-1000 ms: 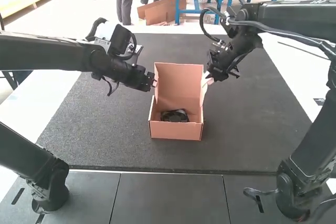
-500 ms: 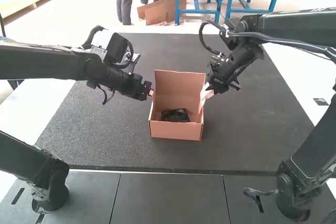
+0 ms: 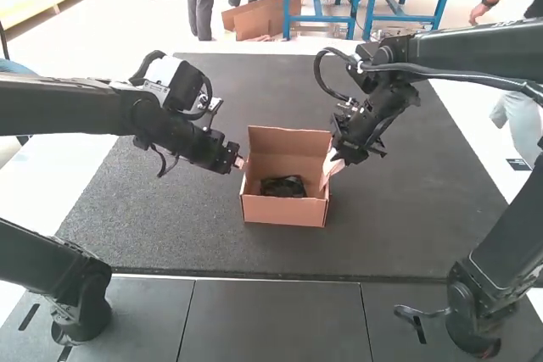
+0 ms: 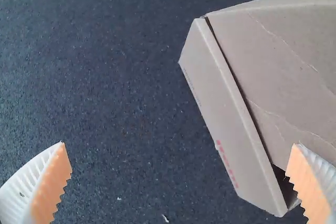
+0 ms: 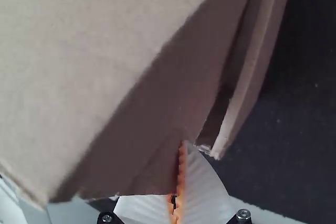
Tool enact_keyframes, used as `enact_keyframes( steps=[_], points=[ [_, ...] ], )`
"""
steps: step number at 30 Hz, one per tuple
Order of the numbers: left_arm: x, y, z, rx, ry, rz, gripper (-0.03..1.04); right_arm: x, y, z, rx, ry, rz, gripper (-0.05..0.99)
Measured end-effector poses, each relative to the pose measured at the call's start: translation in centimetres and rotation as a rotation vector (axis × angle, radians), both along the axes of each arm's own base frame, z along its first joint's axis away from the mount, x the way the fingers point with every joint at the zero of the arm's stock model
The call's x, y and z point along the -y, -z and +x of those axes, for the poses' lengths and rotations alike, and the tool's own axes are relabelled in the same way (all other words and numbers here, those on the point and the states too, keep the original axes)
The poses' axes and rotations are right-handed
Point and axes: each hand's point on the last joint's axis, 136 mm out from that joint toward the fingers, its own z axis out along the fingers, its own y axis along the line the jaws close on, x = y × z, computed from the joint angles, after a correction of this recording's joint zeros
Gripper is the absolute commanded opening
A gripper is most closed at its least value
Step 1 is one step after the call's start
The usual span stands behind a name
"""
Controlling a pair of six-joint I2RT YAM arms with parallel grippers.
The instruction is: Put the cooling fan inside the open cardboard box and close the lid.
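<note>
The open cardboard box (image 3: 283,207) stands mid-mat with the black cooling fan (image 3: 282,185) lying inside it. Its lid (image 3: 288,147) rises from the back wall, leaning forward. My right gripper (image 3: 339,161) is at the lid's right side flap (image 3: 331,165) and shut on it; in the right wrist view the cardboard lid (image 5: 121,66) looms close, with one orange pad (image 5: 181,169) pressed against the flap. My left gripper (image 3: 232,161) hangs open just off the box's left rear corner. In the left wrist view the lid's edge (image 4: 226,129) lies between the spread fingers (image 4: 50,179).
The black mat (image 3: 153,201) spreads wide around the box, with free room in front and on both sides. Both arms reach in from the sides above it. A grey table edge (image 3: 271,311) runs along the front.
The right gripper has moved down and toward the box with the flap, and the lid has tipped lower. The left gripper has dropped closer to the box's left rear corner.
</note>
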Motion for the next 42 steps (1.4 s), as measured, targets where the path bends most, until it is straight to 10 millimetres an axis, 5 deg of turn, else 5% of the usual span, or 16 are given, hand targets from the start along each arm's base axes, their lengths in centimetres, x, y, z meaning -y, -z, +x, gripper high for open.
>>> enact_keyframes(
  steps=[4, 8, 11, 17, 24, 33, 42],
  points=[
    [-0.5, -0.5, 0.0, 0.018, -0.012, 0.012, 0.97, 0.5, 0.3, 0.0, 0.025, -0.022, -0.036, 0.0],
    [-1.6, -0.5, 0.2, 0.028, -0.042, 0.047, 0.97, 1.1, 0.4, 0.1, 0.048, -0.032, -0.065, 0.59],
    [-2.7, -0.7, 0.8, 0.044, -0.077, 0.072, 0.97, 1.3, 0.2, 0.2, 0.062, -0.03, -0.073, 0.91],
    [-3.1, -5.0, 3.9, 0.175, -0.139, 0.04, 0.97, 0.6, -2.1, 0.8, 0.095, -0.014, 0.005, 0.91],
    [-2.5, -9.3, 6.8, 0.288, -0.172, 0.011, 0.97, 2.7, -5.7, 2.0, 0.214, 0.053, 0.052, 0.91],
    [0.8, -9.8, 9.0, 0.289, -0.131, 0.022, 0.97, 7.0, -11.2, 5.5, 0.671, 0.171, 0.009, 0.91],
    [4.9, -9.1, 7.5, 0.244, -0.022, 0.039, 0.97, 12.8, -9.2, 5.6, 0.741, 0.281, -0.198, 0.91]
  ],
)
